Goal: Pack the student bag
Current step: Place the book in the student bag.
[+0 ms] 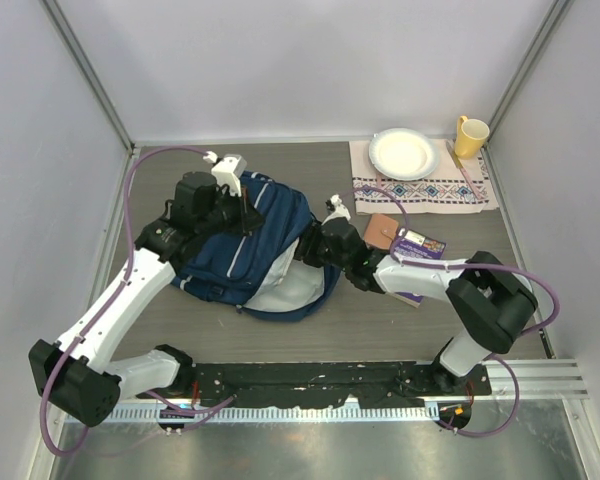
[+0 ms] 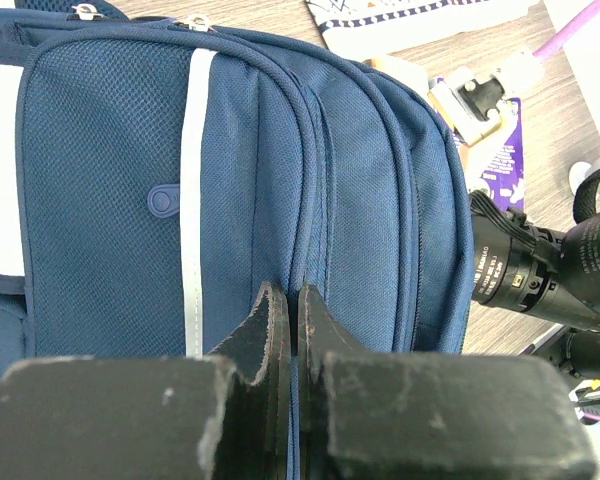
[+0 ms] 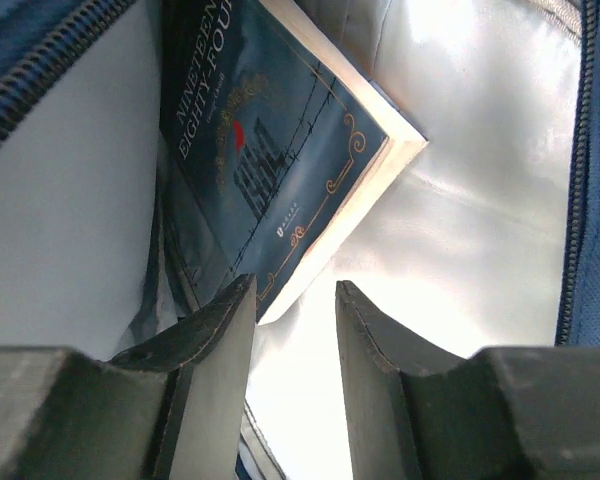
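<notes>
Leftmost, the left claw (image 2: pixel 293 305) is pinched shut on a seam (image 2: pixel 300 220) of the student bag (image 2: pixel 100 190), which spreads just ahead of it. Inside the bag's mouth the right claw (image 3: pixel 295 300) stands parted, empty, and the book (image 3: pixel 280 150) rests just beyond its tips. Best back straight out, clear of the zipper (image 3: pixel 578 180), with the seam held taut.

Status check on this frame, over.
Left gripper shut on student bag fabric. Right gripper open inside the bag, book lying against the lining. Nothing seen blocking.
</notes>
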`<state>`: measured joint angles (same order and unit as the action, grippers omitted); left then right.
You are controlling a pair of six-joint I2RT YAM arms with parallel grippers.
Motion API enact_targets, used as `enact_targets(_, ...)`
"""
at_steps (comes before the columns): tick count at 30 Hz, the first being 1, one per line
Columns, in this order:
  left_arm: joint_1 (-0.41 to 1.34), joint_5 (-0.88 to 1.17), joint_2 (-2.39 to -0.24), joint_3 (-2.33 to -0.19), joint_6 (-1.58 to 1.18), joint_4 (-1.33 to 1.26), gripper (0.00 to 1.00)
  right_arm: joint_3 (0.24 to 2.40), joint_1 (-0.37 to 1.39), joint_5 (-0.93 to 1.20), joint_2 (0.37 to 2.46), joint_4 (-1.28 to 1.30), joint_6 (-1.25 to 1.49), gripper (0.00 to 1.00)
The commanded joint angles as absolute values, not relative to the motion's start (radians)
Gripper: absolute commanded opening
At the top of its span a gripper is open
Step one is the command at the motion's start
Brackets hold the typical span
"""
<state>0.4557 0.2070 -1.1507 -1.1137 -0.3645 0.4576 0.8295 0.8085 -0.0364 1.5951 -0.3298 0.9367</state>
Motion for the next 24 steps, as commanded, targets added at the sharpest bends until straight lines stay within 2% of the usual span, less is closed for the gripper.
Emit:
enact_targets(1,0.448,0.219,-1.103,-1.129,-0.377,0.316,0.00,0.833,0.804,-0.014,1.604,-0.376,0.982,0.43)
enact_targets(13,0.446,0.233,-1.114,-1.127,-0.384,0.308,0.00,0.917,0.804,0.072,1.824,-0.650,1.072,0.37)
enact_targets(19,0.446,0.241,-1.123,-1.117,-0.371,0.310,0.00,0.953,0.802,0.066,1.836,-0.658,1.049,0.34)
enact_targets(21,0.445,0.241,-1.127,-1.117,-0.364,0.310,0.00,0.986,0.802,0.075,1.850,-0.652,1.045,0.28)
enact_targets(24,0.445,0.245,-1.131,-1.124,-0.356,0.321,0.00,1.026,0.802,0.095,1.888,-0.620,1.042,0.28)
